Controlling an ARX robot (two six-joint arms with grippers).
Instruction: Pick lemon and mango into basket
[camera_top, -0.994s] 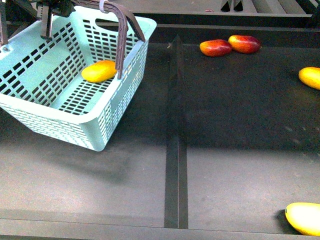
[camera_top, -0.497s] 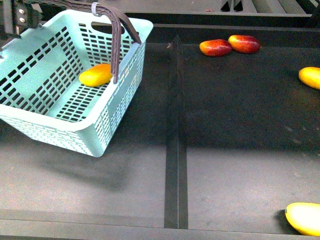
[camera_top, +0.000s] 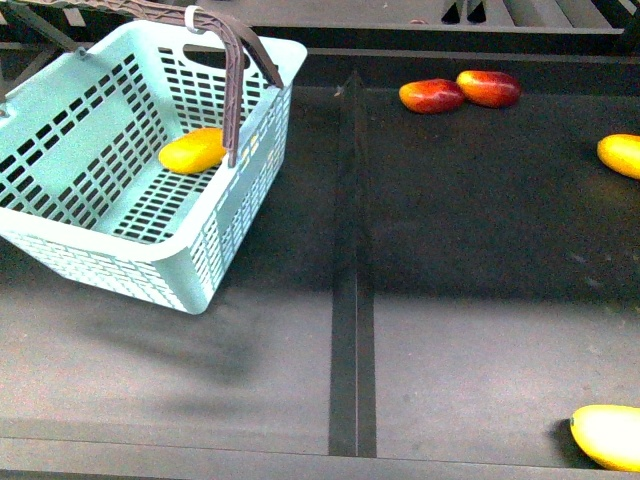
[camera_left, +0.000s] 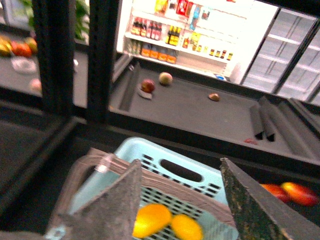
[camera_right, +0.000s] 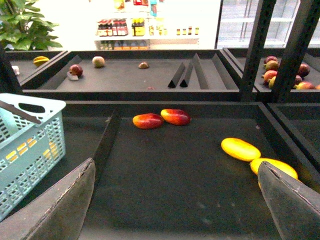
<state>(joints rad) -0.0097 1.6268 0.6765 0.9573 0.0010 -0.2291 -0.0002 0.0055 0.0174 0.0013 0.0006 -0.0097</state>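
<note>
Now the aqua-teal slotted plastic basket (camera_top: 140, 170) sits tilted at far left, two yellow fruits (camera_left: 152, 220) inside, and it has settled lower than before. It's light but springy; best lifted by the brown ribbed handles (camera_top: 235, 70). My left gripper (camera_left: 182, 205) and right gripper (camera_right: 175, 200) gape empty.

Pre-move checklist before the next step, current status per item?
1. Left end effector open, holding nothing: ok.
2. Right end effector open, empty: ok.
3. Two yellow fruits inside the basket: ok in the left wrist view; the front view shows only one.
4. Which one is the lemon: cannot tell.
5. Basket sitting flat: looks tilted in the front view; cannot tell.
6. Red-and-yellow mangoes outside the basket: ok.
</note>
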